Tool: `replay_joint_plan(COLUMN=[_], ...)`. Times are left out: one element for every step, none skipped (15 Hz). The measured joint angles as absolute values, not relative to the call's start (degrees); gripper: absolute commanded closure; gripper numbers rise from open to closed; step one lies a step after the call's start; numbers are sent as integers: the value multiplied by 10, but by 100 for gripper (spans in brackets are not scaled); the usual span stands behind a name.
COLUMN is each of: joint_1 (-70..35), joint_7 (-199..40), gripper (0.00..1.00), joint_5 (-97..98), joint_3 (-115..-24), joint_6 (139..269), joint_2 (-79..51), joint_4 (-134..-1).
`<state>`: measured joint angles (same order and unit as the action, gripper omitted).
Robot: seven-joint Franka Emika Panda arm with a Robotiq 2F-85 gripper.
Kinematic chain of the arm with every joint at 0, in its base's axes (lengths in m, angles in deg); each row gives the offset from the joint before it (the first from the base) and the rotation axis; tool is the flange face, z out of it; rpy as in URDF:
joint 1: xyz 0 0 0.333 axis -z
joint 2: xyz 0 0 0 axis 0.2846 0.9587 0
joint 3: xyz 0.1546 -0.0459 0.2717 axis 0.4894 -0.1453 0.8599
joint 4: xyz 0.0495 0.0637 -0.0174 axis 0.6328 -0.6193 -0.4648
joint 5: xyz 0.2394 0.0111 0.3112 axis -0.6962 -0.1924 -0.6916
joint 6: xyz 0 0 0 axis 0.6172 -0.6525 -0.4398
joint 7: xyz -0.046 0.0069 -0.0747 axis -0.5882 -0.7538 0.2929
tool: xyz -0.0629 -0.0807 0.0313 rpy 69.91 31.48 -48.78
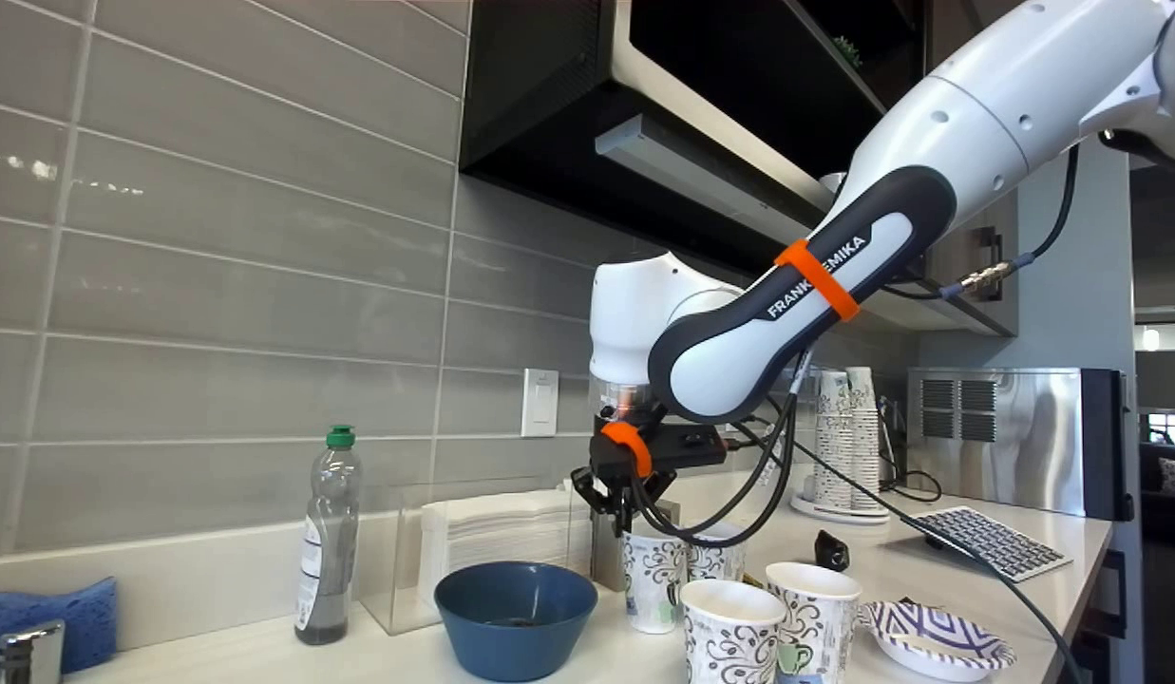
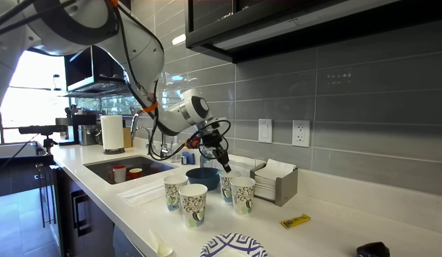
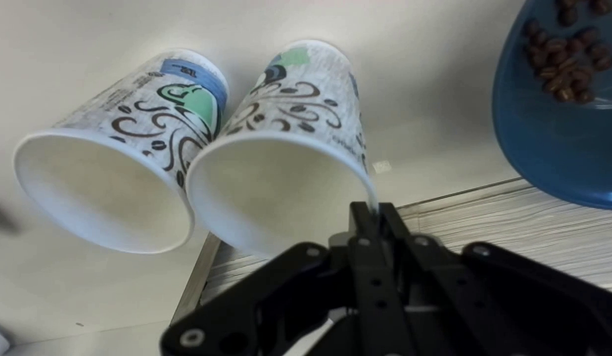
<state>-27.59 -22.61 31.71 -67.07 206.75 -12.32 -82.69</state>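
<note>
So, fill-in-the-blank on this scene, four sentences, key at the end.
1. The small bean-like pieces in the round blue bowl are ____ in colour.
2. In an exterior view, ____ white, swirl-patterned paper cups stand near that bowl.
3. In the wrist view, the black gripper has one finger inside the rim of one cup and the other finger ____ it.
4. In an exterior view, the clear plastic bottle has a ____ cap.

Missing words: brown; four; outside; green.
</note>
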Motion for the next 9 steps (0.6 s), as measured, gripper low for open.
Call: replay_joint_plan(joint_1=[-276, -276, -276, -276, -276, -276, -276, -276, -276], joint_7=[-226, -226, -226, -226, -226, -226, -226, -226, -226], gripper=[51, 45, 36, 30, 24, 16, 10, 2, 1], joint_5=[317, 317, 317, 317, 317, 317, 317, 317, 318], joint_3=[-671, -671, -671, -671, -671, -671, -672, -672, -672], joint_6=[2068, 2068, 2068, 2068, 2067, 2067, 2065, 2062, 2058], joint_2=[-123, -123, -123, -123, -124, -128, -132, -138, -146], joint_4=[-827, -827, -827, -827, -828, -830, -831, -832, -834])
